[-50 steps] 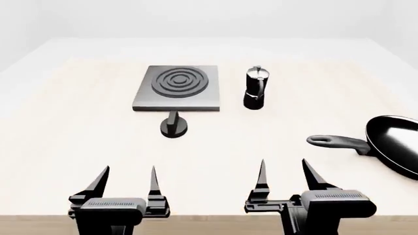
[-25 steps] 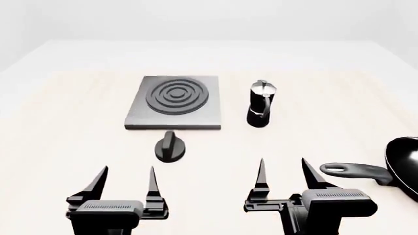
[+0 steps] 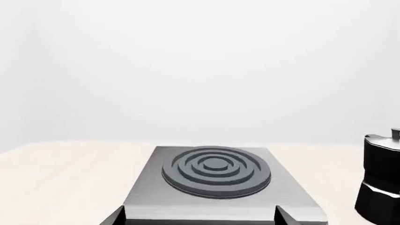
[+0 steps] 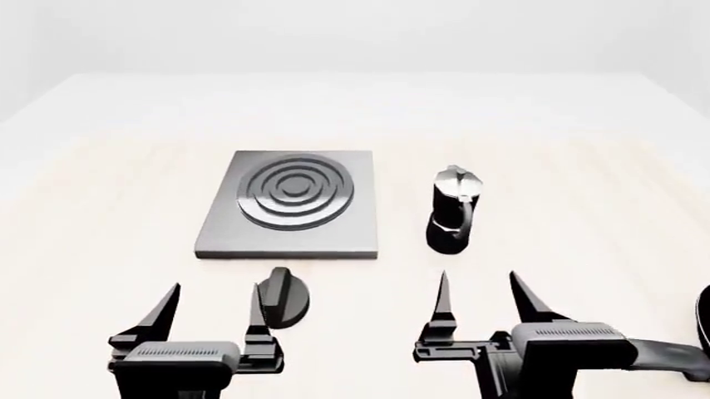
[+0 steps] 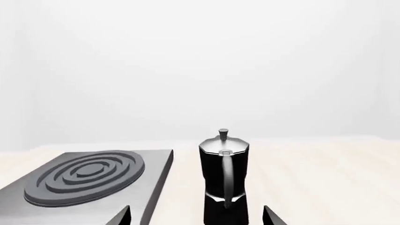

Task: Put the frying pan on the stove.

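Scene contents shift nearer in the head view; frying pan (image 4: 703, 320) now almost beyond its right edge, stove (image 4: 291, 213) bare. Left tool (image 4: 214, 309) and right tool (image 4: 480, 301) both open, empty.

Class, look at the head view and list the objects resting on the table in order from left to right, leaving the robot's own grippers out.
stove → black knob → moka pot → frying pan, only a sliver at the right edge.
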Robot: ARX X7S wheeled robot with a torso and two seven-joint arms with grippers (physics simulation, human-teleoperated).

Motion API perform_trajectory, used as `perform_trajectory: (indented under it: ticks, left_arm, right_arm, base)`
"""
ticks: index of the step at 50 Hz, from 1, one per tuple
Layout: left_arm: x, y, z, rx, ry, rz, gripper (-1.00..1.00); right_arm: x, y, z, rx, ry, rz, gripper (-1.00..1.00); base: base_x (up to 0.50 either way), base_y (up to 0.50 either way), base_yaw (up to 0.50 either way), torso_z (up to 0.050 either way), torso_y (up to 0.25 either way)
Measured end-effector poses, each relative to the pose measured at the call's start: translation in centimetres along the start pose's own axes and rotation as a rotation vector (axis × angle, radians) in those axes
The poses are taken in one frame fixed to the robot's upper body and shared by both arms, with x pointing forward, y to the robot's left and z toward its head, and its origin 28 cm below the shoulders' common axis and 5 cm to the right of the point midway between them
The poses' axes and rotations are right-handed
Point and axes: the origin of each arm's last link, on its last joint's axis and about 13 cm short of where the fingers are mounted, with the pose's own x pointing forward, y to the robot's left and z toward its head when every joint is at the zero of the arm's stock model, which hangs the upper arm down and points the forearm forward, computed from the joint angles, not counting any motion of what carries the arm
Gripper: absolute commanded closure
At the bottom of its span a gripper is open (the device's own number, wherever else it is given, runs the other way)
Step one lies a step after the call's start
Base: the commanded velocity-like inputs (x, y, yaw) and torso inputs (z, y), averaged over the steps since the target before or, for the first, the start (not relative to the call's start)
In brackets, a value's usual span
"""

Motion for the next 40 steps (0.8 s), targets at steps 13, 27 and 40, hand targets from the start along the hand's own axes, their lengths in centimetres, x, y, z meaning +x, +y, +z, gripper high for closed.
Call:
perform_trajectory:
  ticks: [13, 27, 40]
  left_arm:
    - [-0.1, 0.0, 0.2, 0.000, -0.004, -0.002, -1.00]
    - [-0.1, -0.1, 0.0, -0.004, 0.002, -0.010, -1.00]
    - [-0.1, -0.1, -0.1, -0.006, 0.006, -0.015, -1.00]
  right_arm:
    - [0.1, 0.2, 0.7, -0.001, -0.009, 0.008, -1.00]
    - [0.5, 0.2, 0.7, 0.002, 0.002, 0.011, -1.00]
    - [1.2, -0.1, 1.8, 0.122, -0.013, -0.166, -1.00]
  base:
    - [0.32, 0.00, 0.00, 0.000, 0.001]
    - [0.33, 0.00, 0.00, 0.000, 0.000]
    - [0.00, 0.00, 0.00, 0.000, 0.000]
